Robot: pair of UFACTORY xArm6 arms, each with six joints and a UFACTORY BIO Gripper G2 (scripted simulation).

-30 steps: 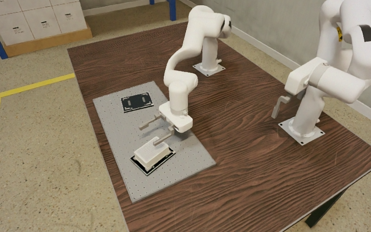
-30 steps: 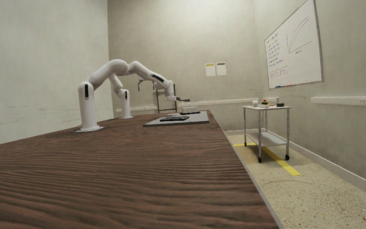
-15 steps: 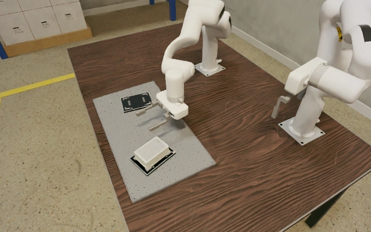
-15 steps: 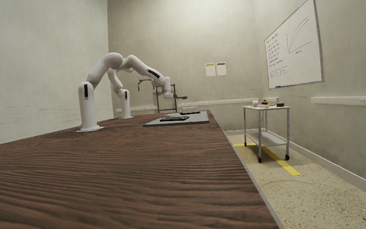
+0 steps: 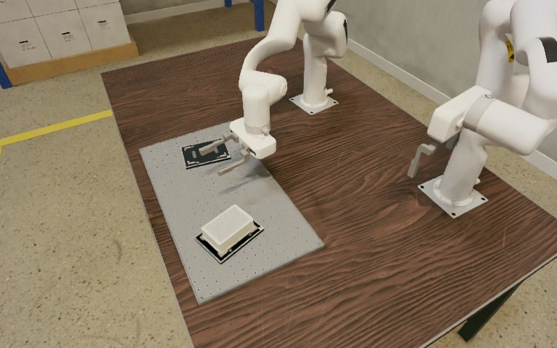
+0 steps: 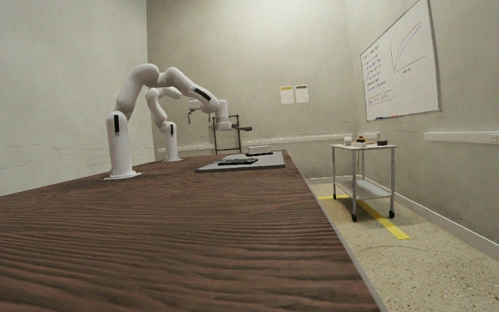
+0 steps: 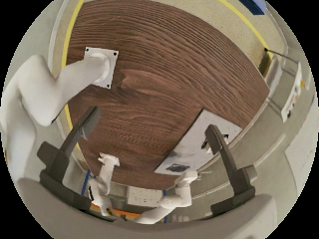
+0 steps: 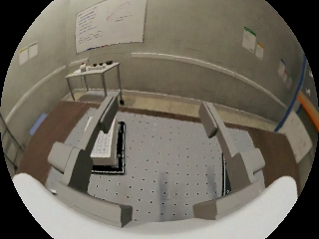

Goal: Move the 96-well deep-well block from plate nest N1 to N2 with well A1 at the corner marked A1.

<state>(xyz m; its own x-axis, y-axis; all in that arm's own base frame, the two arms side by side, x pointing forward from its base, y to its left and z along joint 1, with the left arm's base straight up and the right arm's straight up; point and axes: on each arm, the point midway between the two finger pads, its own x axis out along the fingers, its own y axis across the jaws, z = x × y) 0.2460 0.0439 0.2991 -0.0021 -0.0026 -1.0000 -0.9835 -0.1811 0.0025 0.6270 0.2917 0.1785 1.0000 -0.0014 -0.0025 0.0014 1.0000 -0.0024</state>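
Right pincer (image 5: 209, 162) (image 6: 251, 129) (image 7: 203, 175) (image 8: 159, 102) spread above perforated board (image 5: 246, 205) (image 6: 268, 164) (image 7: 191, 144) (image 8: 159, 149), white block (image 5: 228, 226) (image 6: 258, 149) (image 8: 104, 149) in nest N2 (image 5: 221, 260) (image 6: 270, 153) (image 8: 122, 149), left pincer (image 5: 431, 160) (image 6: 199, 121) (image 7: 154, 120) open well apart

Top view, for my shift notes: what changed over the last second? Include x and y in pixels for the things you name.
The right pincer (image 5: 209, 162) (image 6: 251, 129) (image 7: 203, 175) (image 8: 159, 101) rose and swung away from the block (image 5: 228, 228) (image 6: 258, 149) (image 7: 209, 149) (image 8: 103, 144) toward the empty nest (image 5: 191, 160) (image 6: 237, 161) (image 7: 176, 168) (image 8: 225, 181). Nothing visibly gripped or released. Block, nests and left pincer (image 5: 431, 159) (image 6: 199, 121) (image 7: 154, 120) stayed put.
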